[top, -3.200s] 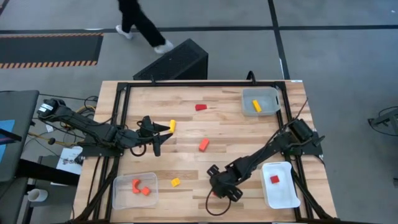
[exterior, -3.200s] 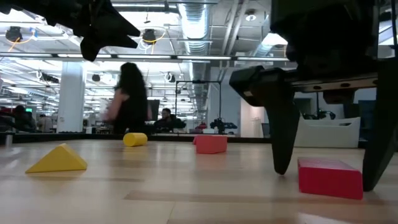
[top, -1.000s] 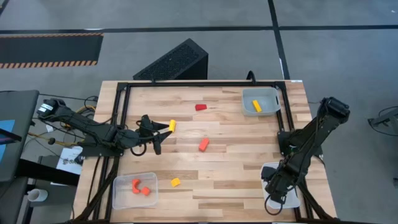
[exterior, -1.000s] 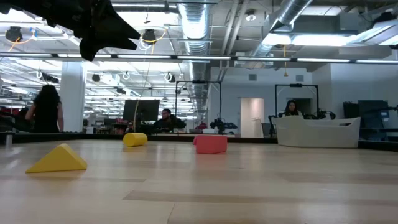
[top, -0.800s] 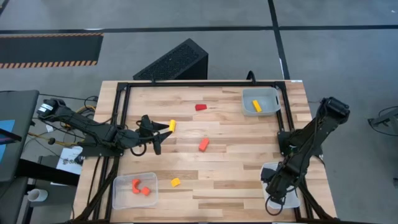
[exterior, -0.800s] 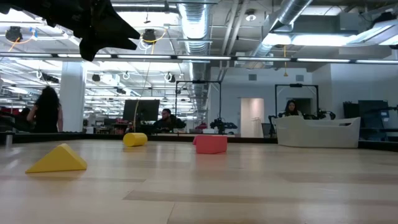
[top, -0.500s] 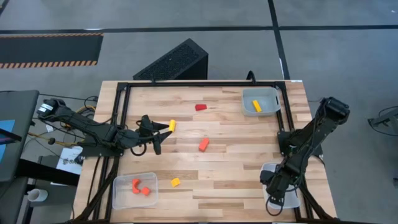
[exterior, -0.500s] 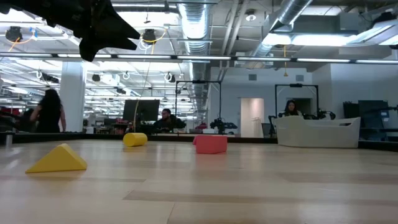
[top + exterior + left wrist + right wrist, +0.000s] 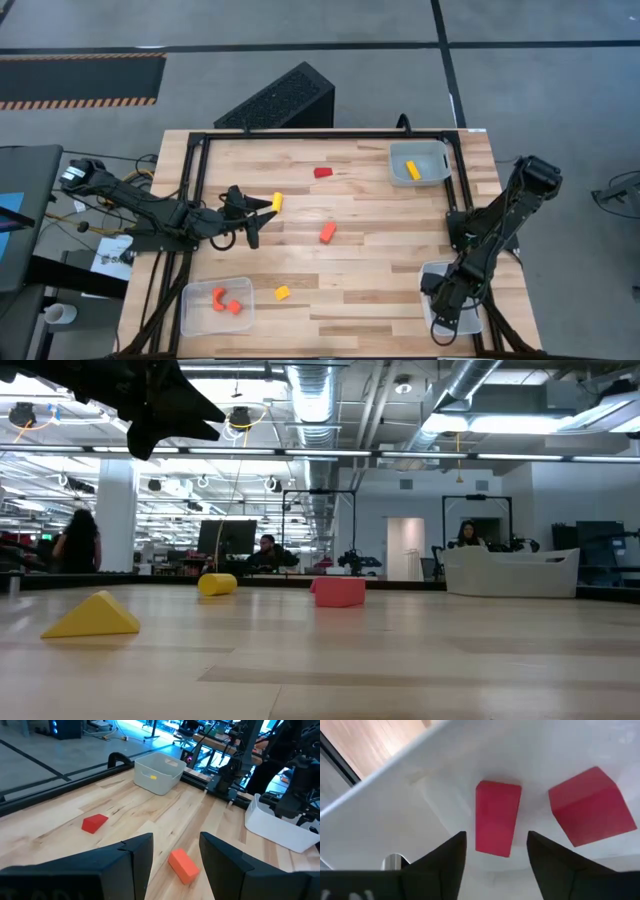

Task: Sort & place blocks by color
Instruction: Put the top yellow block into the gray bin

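Your right hand [image 9: 495, 852] hangs spread over the smooth white plastic tray [image 9: 440, 275] at the worktop's [image 9: 360, 290] near right corner; a red bar [image 9: 497, 818] and a red chunk [image 9: 591, 813] lie inside, apart. Your left hand [image 9: 172, 851] waits spread above pale wood planks, with an orange bar [image 9: 183, 865] just ahead and a red wedge [image 9: 94, 823] beyond. A yellow block [image 9: 412, 169] lies in the far grey bin [image 9: 400, 153].
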